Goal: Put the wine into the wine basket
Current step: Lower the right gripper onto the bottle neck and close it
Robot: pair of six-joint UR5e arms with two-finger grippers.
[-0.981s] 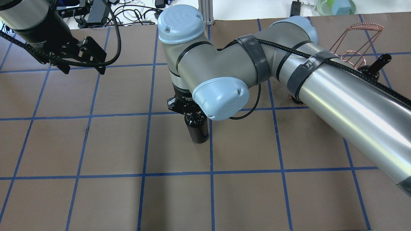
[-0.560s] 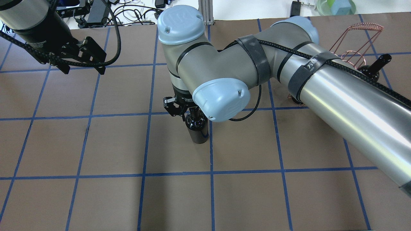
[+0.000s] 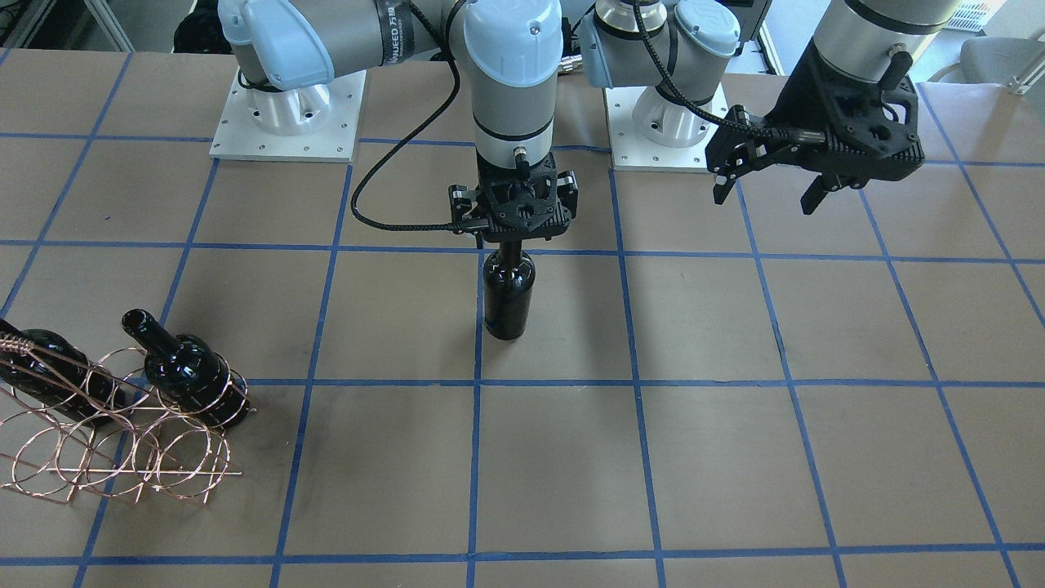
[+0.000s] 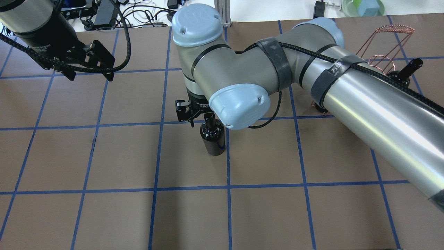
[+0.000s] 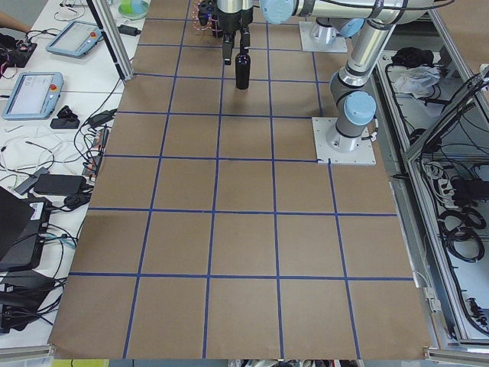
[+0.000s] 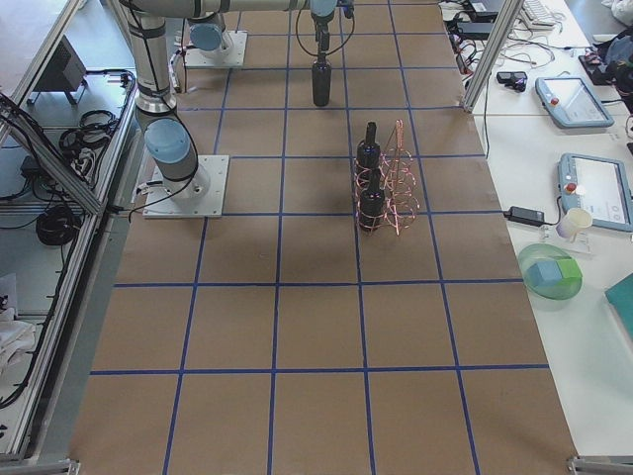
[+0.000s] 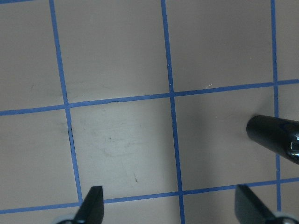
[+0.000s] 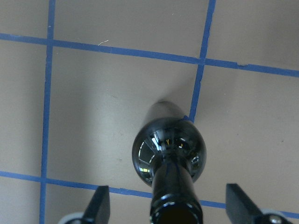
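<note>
Wine [image 3: 508,296]: one upright, two in wine basket [image 3: 163,472].

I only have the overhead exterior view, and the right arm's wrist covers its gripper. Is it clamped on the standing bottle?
Observer: No. The right wrist view shows the right gripper open, its fingers clear of the standing bottle neck on both sides.
Reviewer: And the rack? I see one bottle neck there.
Observer: The front-facing view shows a second racked bottle lying in the wine basket beside the first racked bottle.

The wine [image 3: 508,298] is glossy dark glass; the wine basket [image 3: 147,472], copper-coloured wire.
</note>
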